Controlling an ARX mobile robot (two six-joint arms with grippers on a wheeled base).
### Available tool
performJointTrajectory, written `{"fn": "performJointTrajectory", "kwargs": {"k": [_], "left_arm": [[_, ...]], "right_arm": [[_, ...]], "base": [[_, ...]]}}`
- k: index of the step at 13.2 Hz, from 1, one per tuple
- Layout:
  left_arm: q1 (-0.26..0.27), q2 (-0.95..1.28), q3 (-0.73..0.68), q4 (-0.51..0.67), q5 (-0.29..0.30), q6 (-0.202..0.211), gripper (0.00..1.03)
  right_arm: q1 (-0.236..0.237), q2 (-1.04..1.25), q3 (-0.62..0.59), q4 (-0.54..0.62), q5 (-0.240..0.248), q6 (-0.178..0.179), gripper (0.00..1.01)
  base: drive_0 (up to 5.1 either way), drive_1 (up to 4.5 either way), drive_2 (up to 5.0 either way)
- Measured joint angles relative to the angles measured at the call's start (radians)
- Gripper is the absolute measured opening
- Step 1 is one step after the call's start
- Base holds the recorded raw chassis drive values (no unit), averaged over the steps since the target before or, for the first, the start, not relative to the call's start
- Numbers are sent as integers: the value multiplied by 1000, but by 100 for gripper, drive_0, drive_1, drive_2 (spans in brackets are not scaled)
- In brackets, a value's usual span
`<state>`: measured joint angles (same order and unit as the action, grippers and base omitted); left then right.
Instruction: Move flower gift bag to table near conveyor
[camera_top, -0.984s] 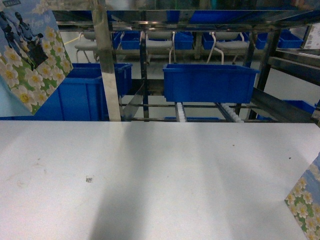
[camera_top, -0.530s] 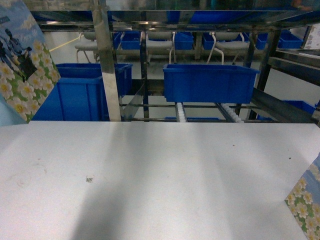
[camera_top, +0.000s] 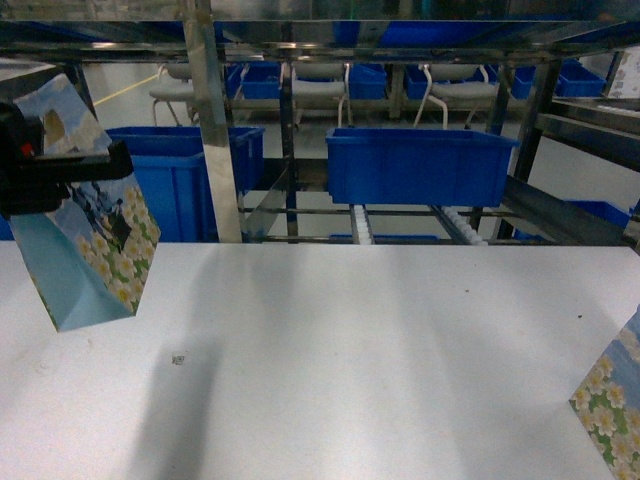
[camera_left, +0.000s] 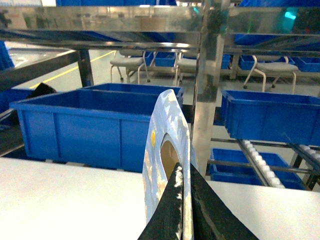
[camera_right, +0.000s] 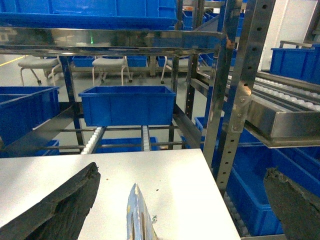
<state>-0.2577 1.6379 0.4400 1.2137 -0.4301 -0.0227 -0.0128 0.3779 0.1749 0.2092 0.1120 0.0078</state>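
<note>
The left gripper (camera_left: 184, 210), pinched onto the top edge of the flower gift bag (camera_top: 90, 250), carries it just above the table (camera_top: 350, 350) before the conveyor (camera_top: 210, 130), so lowering and releasing likely comes next.

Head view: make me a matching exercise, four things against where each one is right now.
Things:
1. flower gift bag
2. second flowered bag
3. blue bin
4. dark mark

Places:
a. on the white table, left of centre
b. cut off by the lower right corner of the view
c. clamped in the left gripper at the left edge
d. in the conveyor behind the table, middle of the view

Pairs: 1-c, 2-b, 3-d, 4-a
</note>
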Motion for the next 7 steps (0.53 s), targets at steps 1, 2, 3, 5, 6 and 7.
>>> {"fn": "performJointTrajectory", "kwargs": {"k": [1, 2, 3, 5, 6, 7], "left_arm": [[0, 80, -8, 61, -8, -23, 2], [1, 138, -10, 67, -11, -45, 2], [1, 192, -10, 67, -1, -60, 2], [5, 265, -10, 66, 13, -77, 2], [5, 282, -9, 67, 16, -78, 2], [5, 303, -4, 67, 20, -78, 2]], "right_arm": [[0, 0, 0, 0, 0, 0, 98], [0, 0, 0, 0, 0, 0, 98], [0, 0, 0, 0, 0, 0, 98], [0, 0, 0, 0, 0, 0, 98], [0, 0, 0, 0, 0, 0, 98], [0, 0, 0, 0, 0, 0, 98]], "base": [[0, 0, 0], [0, 0, 0], [0, 0, 0], [0, 0, 0], [0, 0, 0], [0, 0, 0]]}}
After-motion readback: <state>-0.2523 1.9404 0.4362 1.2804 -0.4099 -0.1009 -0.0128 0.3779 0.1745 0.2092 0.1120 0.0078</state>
